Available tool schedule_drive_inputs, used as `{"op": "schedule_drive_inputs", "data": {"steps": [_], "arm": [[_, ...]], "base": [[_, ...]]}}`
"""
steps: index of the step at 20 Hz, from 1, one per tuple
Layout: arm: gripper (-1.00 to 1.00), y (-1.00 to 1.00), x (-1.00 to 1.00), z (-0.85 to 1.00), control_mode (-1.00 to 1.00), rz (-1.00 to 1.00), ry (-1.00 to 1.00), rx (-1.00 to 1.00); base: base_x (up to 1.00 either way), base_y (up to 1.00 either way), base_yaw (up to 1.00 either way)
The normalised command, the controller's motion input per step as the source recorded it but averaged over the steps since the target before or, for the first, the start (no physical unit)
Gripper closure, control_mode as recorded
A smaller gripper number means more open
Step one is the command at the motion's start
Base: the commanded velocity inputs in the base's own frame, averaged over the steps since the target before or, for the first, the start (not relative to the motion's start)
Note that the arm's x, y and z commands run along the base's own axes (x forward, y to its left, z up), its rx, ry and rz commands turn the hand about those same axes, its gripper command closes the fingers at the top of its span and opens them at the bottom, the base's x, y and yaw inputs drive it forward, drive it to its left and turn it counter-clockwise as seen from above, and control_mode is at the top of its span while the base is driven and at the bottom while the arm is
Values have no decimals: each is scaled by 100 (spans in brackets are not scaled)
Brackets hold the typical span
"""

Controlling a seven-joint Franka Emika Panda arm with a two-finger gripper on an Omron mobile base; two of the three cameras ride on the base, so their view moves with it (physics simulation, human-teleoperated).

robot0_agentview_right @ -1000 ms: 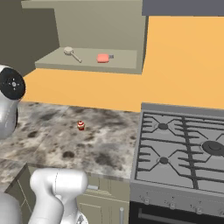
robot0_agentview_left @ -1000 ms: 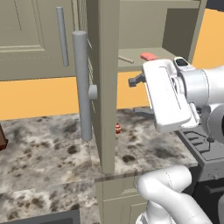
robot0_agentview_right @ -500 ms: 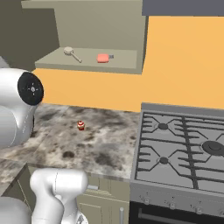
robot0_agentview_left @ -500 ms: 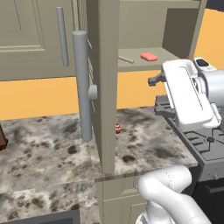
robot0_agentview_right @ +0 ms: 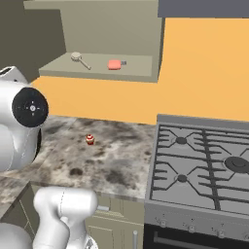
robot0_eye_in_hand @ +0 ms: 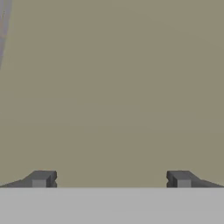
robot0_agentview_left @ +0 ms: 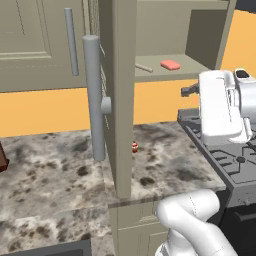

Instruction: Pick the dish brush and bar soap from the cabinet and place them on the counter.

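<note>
Left base view shows you the cabinet (robot0_agentview_left: 125, 100) with its door swung open toward the camera, edge-on, its long grey bar handle (robot0_agentview_left: 93, 97) standing upright in front. Behind that door edge, on the lowest shelf, the salmon-pink bar soap (robot0_agentview_left: 170, 65) lies flat near the shelf's front lip, and the dish brush (robot0_agentview_left: 144, 68) lies just to its left, only its thin beige handle showing past the door. From the right base view you see both more plainly: the dish brush (robot0_agentview_right: 80, 60) rests with its round cream head toward the back and its handle angled toward the front, well apart from the bar soap (robot0_agentview_right: 114, 65), which sits nearer the cabinet's right wall. Neither is held; both wait on the shelf, probably laid flat so they can be taken from the front.

Your gripper (robot0_eye_in_hand: 111, 179) has its fingers spread wide, with nothing between them. It faces a plain taupe surface, likely a cabinet panel, though the hand view is too featureless to tell which one. In the left base view the white hand hangs to the right of the shelf, over the dark stove grate (robot0_agentview_right: 204, 168).

Below, the mottled counter (robot0_agentview_right: 116, 160) offers broad open stone for setting things down. A tiny red-and-white round object (robot0_agentview_right: 90, 139) stands on it. Mind the open door edge on the left and the cabinet's right wall beside the soap.
</note>
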Motion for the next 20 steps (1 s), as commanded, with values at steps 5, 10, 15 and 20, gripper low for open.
{"op": "schedule_drive_inputs", "data": {"steps": [5, 10, 15, 20], "arm": [[-100, -26, 20, -7, -100, -32, 1, 1], [-100, -32, 1, 0, -100, -15, 0, 1], [-100, -25, 23, 0, -100, -27, 16, 2], [-100, -13, 34, 0, -100, -38, 29, 0]], "base": [[0, 0, 0], [0, 0, 0], [0, 0, 0], [0, 0, 0]]}}
